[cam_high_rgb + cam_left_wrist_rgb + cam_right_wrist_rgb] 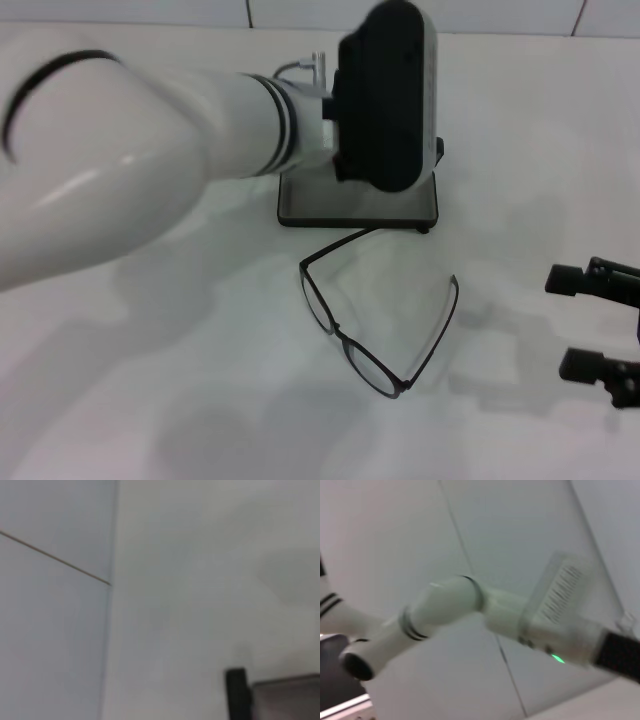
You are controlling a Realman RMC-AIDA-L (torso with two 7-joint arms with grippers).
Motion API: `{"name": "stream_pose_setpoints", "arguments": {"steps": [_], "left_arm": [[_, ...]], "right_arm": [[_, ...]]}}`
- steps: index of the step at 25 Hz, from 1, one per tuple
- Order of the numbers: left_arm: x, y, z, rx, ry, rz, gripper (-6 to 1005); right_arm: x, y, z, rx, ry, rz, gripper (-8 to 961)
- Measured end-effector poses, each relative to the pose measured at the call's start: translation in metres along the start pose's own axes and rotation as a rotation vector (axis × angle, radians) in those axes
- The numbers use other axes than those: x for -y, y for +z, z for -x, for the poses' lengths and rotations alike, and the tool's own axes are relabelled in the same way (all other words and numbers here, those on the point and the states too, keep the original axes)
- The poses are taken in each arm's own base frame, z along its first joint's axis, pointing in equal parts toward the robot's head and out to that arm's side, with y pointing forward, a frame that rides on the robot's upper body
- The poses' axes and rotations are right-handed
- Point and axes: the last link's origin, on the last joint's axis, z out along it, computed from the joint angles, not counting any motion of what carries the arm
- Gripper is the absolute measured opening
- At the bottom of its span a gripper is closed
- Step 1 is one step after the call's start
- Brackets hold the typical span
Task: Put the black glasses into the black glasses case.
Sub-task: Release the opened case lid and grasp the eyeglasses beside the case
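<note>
While the left arm point(150, 170) reaches over the black glasses case point(358, 205), the black glasses point(375, 310) lie open on the white table point(200, 380) just in front of it.

The left gripper's fingers are hidden behind its black wrist housing point(385, 95), so I cannot tell how they stand or whether they touch the case. The right gripper point(598, 335) sits at the table's right edge, well apart from the glasses, its two fingers spread and holding nothing. One temple arm tip lies touching or almost touching the case's front edge.
</note>
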Motion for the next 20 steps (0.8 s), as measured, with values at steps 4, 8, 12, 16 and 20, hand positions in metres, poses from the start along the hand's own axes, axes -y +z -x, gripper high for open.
{"name": "stream_pose_setpoints", "arguments": {"steps": [4, 8, 12, 16, 20], "left_arm": [[0.021, -0.040, -0.016, -0.141, -0.124, -0.103, 510], [0.039, -0.081, -0.024, -0.349, -0.330, -0.133, 506], [0.049, -0.116, -0.020, -0.572, -0.519, -0.073, 502], [0.045, -0.139, -0.008, -0.721, -0.598, 0.008, 424], [0.027, -0.141, 0.003, -0.734, -0.626, 0.099, 352]], "right_arm": [[0.013, 0.003, 0.008, -0.065, 0.032, -0.050, 846], [0.026, 0.012, 0.028, -0.231, 0.050, -0.095, 841], [0.040, 0.031, 0.053, -0.432, 0.104, -0.142, 836], [0.054, 0.071, 0.084, -0.624, 0.147, -0.145, 832], [0.062, 0.129, 0.099, -0.929, 0.184, -0.132, 832]]}}
